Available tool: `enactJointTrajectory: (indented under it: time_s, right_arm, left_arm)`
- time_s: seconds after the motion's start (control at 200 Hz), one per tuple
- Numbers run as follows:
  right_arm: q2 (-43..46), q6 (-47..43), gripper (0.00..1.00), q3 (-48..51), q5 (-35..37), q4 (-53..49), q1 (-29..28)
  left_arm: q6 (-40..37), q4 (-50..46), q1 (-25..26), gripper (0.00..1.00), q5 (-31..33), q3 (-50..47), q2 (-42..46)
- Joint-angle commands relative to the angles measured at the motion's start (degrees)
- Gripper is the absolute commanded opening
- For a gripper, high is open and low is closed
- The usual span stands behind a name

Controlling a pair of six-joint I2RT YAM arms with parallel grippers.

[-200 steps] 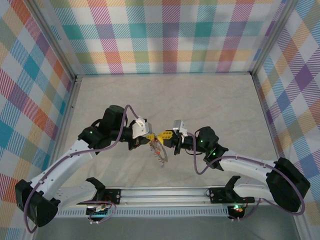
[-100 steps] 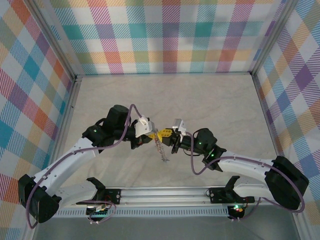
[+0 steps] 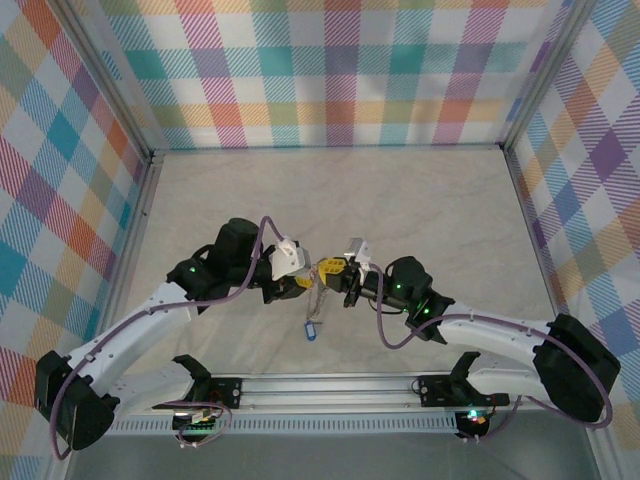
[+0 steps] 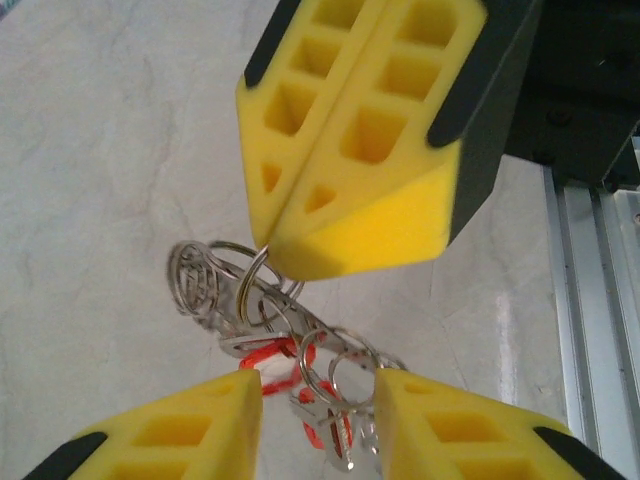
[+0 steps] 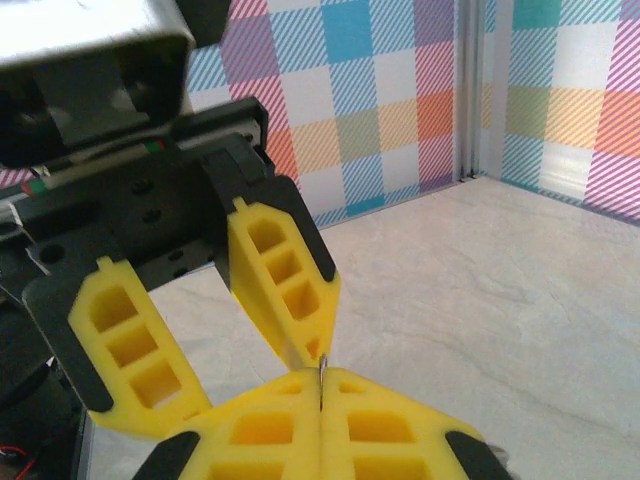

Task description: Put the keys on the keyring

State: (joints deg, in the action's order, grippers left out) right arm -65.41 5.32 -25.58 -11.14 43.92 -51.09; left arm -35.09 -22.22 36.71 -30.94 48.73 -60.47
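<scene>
Left wrist view: at 12 o'clock the right gripper (image 4: 270,242) pinches the keyring (image 4: 250,280), probably steadying it; keys (image 4: 265,352) hang toward 6 o'clock, between the spread fingers of the left gripper (image 4: 315,380).

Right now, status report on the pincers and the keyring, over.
Right pincer shut on keyring. Left pincer open, straddling red keys. Blue key at keyring's near end. Nothing blocking.
</scene>
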Motion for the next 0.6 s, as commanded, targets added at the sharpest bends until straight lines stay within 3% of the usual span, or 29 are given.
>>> enactJointTrajectory:
  time_s: [0.0,0.595]
  right_arm:
    - [2.2,-1.84,0.0,-1.61,-1.94,1.63,0.03]
    - [1.51,-2.63,0.0,-4.1,-7.93,-0.66,0.64]
  left_arm:
    - [1.86,4.19,-0.24,0.36,-1.49,-1.77,0.51]
    - [2.48,14.02,-0.68,0.47,-1.74,-10.52,3.72]
